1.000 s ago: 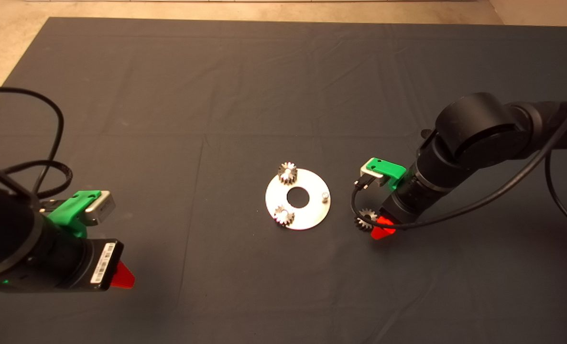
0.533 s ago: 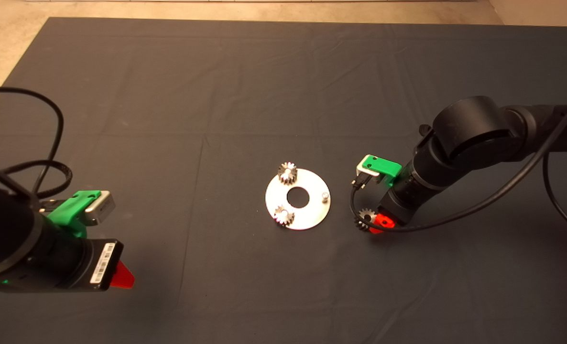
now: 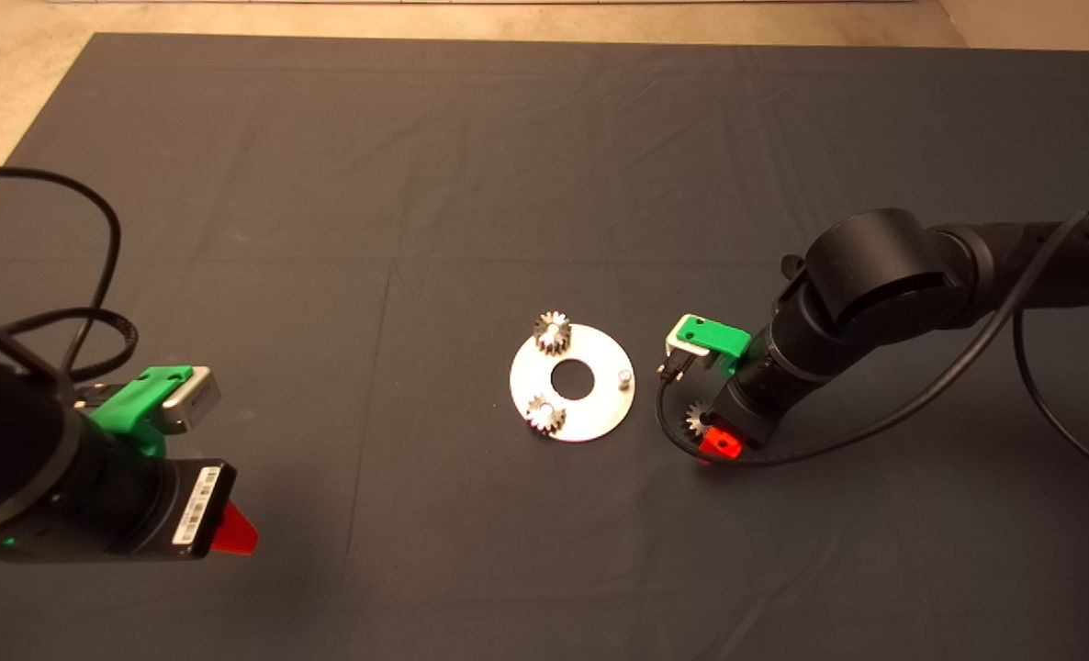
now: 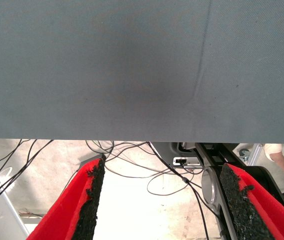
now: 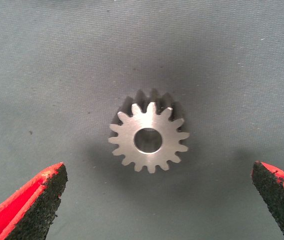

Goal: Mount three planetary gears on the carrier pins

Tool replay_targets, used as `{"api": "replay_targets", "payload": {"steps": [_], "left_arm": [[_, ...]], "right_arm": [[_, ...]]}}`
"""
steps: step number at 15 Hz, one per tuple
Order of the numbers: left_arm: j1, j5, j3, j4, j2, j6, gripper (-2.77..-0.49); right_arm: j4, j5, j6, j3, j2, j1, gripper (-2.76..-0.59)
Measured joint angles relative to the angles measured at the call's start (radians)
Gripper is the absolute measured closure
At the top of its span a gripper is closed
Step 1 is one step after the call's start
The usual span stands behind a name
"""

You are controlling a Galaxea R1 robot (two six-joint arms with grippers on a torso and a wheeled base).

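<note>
Two gears are already on pins, and the last gear (image 5: 148, 137) lies flat on the mat (image 3: 471, 184) just right of the disc (image 3: 590, 408). The right gripper (image 5: 156, 200) hovers over it, jaws wide apart. I'd drop straight down, keep it centred, then pinch across the teeth so it stays level for the bare pin (image 3: 625, 375). The left gripper (image 4: 159, 200) sits parked at lower left, jaws apart too.

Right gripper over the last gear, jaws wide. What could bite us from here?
1. The loose gear lies flat on the mat; the right gripper may struggle to grip it.
2. The free pin sits near the disc edge; a tilted gear could jam or shift the disc.
</note>
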Motion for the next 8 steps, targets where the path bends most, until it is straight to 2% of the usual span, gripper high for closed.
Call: {"api": "replay_targets", "payload": {"steps": [5,8], "left_arm": [[0.0,0.0,0.0,0.0,-0.003,0.0,-1.6],[0.0,0.0,0.0,0.0,-0.003,0.0,-1.6]], "right_arm": [[-0.055,0.0,-0.023,0.001,0.005,-0.008,-2.75],[-0.075,0.0,-0.034,0.018,0.005,-0.025,-2.75]]}}
